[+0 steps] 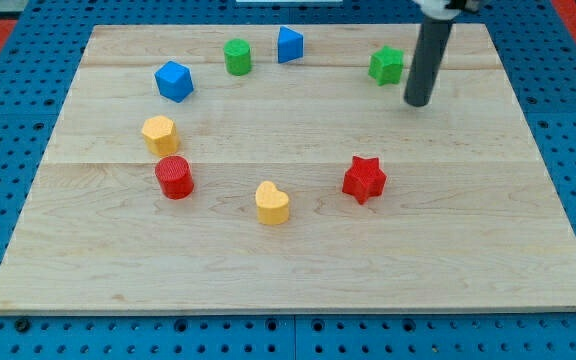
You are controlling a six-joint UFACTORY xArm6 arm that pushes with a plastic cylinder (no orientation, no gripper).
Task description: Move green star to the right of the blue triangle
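Your green star (pixel 387 66) sits in the upper right of the frame, well to the right of the blue triangle (pixel 289 45). My tip (pixel 418 102) rests on the tabletop (pixel 448 250) just beside the star, at its lower right, with a slim gap showing. There is no gripper on this rod, so nothing is held. A green cylinder (pixel 237 56) stands just left of the triangle.

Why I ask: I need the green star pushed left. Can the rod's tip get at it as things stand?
Probably yes. My tip sits just to the view's right of the green star, slightly lower, with bare board between them and no block in the way.
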